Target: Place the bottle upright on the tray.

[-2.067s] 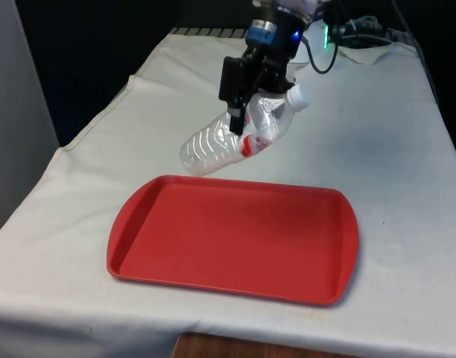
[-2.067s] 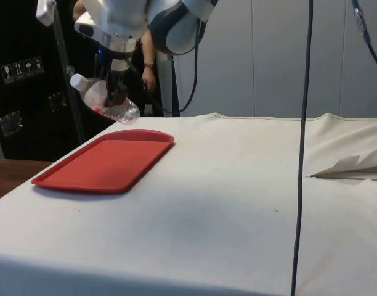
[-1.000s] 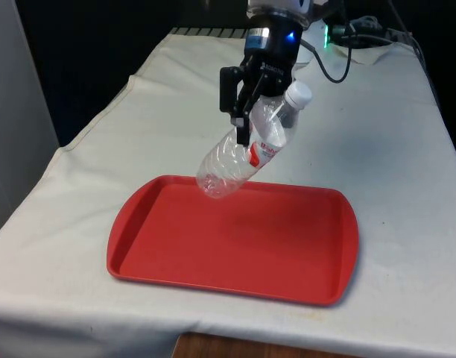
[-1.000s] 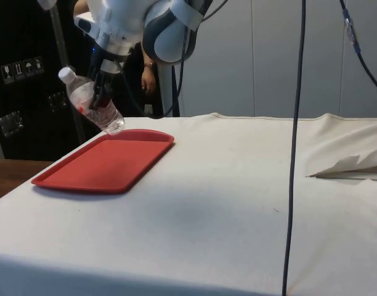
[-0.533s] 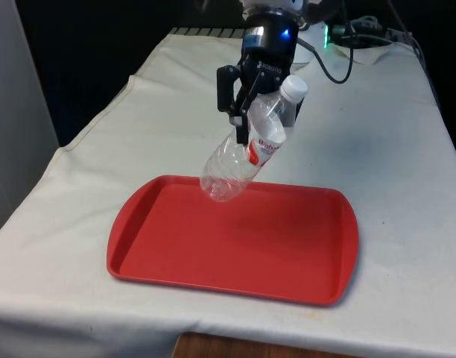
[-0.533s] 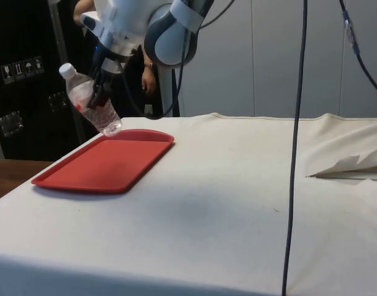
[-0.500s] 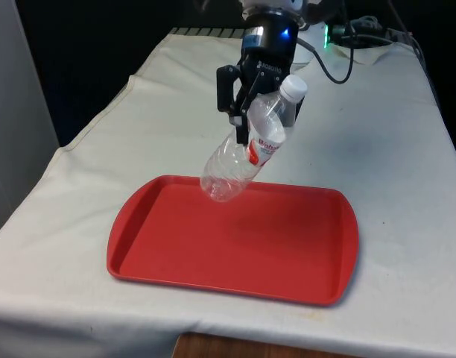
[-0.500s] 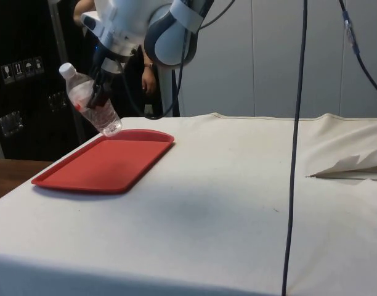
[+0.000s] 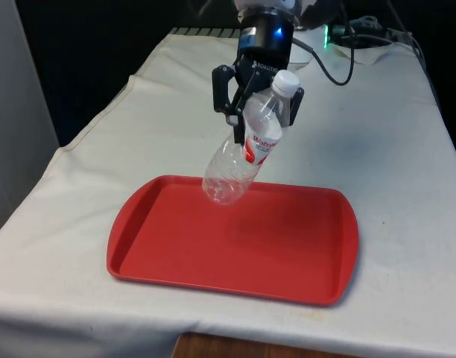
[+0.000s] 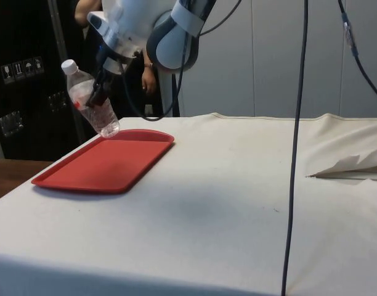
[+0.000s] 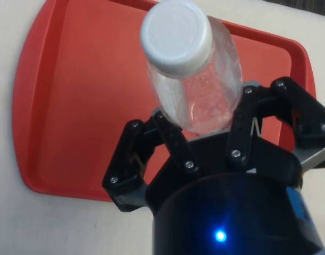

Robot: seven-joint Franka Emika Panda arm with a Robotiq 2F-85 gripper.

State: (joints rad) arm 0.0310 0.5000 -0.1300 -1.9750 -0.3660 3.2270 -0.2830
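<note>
The tray (image 9: pixel 287 253) lies flat on the desk (image 9: pixel 392 171), near its front edge. The bottle (image 9: pixel 247 149) hangs in the air above the tray's far edge, apart from it, tilted with its cap toward the front view's right and its base toward the left. The tool (image 9: pixel 256 93) clamps the bottle's upper part from behind. In the side view a person's hand (image 10: pixel 146 71) shows behind the arm.

In your wrist view, the bottle (image 11: pixel 197 79) hides its own base and the tray (image 11: pixel 72 106) beneath it. The gripper (image 11: pixel 205 133) covers its lower body. At the side view's upper left, a person (image 10: pixel 148 68) stands largely hidden behind the arm.
</note>
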